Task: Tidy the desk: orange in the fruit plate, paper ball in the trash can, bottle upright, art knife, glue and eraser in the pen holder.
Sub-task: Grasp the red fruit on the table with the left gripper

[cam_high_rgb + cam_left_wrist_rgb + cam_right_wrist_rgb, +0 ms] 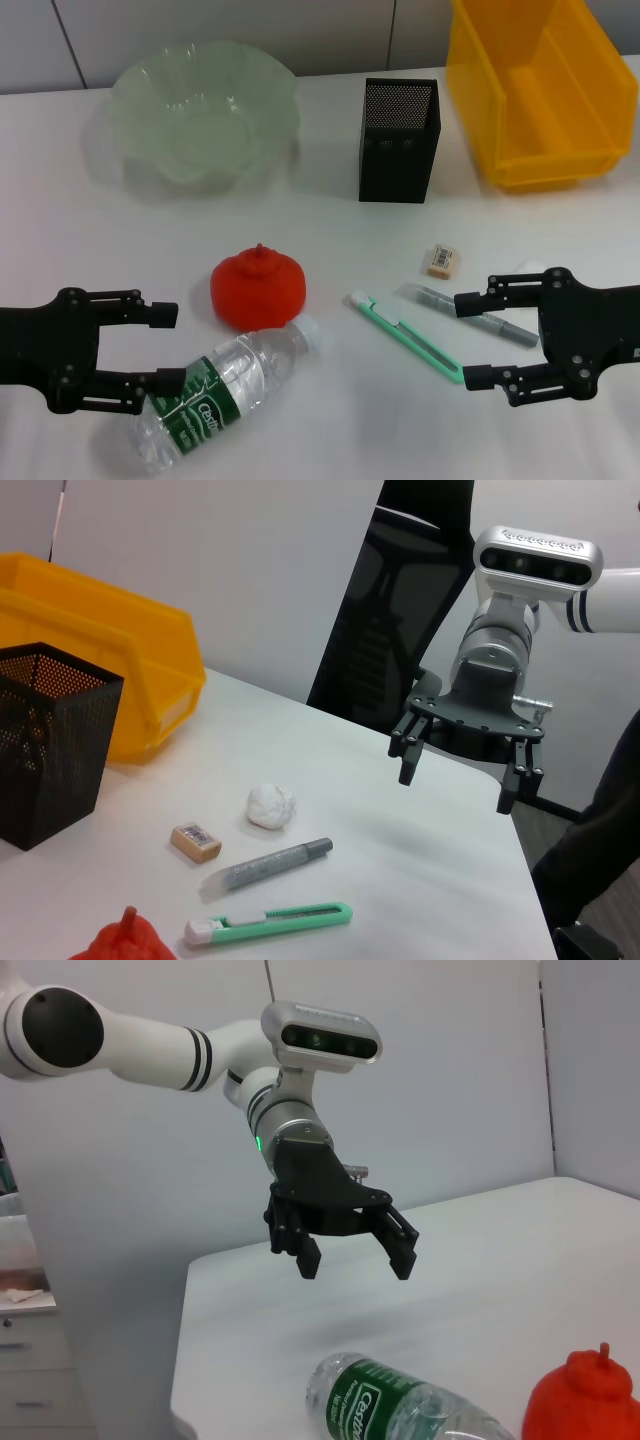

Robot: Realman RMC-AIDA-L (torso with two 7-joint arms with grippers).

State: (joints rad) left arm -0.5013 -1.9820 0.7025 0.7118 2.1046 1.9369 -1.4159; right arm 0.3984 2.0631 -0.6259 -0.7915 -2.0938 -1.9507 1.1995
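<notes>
Bottle (222,393) lies flat (cap toward the orange (259,288)); left tool (165,347) and right tool (470,338) spread wide.

Bright, even overhead light, soft shadows under objects, all views reasonably sharp.

Left gripper (168,347), right gripper (470,338): jaws spread, hovering.

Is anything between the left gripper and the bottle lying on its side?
Nothing visible. The left gripper hangs open just beside the bottle, its lower finger at the green label. The orange sits close behind the bottle's cap end, off the gripper's line but tight against the neck.
</notes>
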